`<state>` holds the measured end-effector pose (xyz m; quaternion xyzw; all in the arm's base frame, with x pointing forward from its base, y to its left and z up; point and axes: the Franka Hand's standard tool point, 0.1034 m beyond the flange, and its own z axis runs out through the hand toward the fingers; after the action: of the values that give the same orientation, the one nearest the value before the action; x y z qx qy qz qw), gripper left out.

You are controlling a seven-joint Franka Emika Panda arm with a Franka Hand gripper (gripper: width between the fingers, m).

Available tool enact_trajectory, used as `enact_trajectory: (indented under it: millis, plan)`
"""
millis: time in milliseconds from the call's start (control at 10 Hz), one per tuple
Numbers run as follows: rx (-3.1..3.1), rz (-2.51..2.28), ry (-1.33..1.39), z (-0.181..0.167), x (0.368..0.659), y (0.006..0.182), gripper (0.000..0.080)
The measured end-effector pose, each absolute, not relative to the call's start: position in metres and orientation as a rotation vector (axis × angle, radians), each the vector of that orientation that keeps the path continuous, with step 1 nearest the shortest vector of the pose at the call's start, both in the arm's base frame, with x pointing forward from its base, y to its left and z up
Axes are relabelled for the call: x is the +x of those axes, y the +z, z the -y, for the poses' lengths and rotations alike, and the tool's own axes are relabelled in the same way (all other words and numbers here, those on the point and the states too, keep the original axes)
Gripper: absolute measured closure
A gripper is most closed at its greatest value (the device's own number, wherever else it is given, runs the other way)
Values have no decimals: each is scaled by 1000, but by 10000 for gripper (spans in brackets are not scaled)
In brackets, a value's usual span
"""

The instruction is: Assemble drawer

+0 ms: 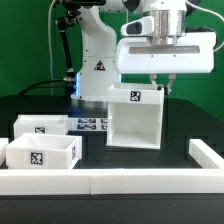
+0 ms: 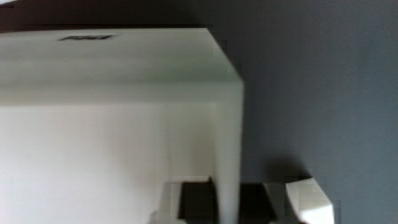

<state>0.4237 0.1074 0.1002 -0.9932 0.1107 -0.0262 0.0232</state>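
Note:
The drawer's tall hollow white box (image 1: 135, 120) stands upright on the dark table in the middle of the exterior view, open side forward, with a square tag on its upper front. My gripper (image 1: 160, 84) comes down from above onto the box's top right edge. In the wrist view the box's thin side wall (image 2: 228, 140) runs between my two dark pads (image 2: 192, 200), and the gripper (image 2: 228, 196) is closed on that wall. Two smaller open-top trays, one (image 1: 42, 152) nearer and one (image 1: 40, 125) behind it, sit at the exterior view's left, each with a tag.
The low white border rail (image 1: 120, 181) runs along the front and up the exterior view's right side (image 1: 207, 155). The marker board (image 1: 90, 124) lies flat behind the box. The robot base (image 1: 98, 60) stands at the back.

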Motion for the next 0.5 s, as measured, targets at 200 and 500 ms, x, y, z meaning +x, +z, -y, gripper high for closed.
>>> enact_trajectory:
  millis: [200,500]
  plan:
    - [-3074,-343,-82,-107,425,100,763]
    - [-3067,-299,-114,-108,454,100,763]
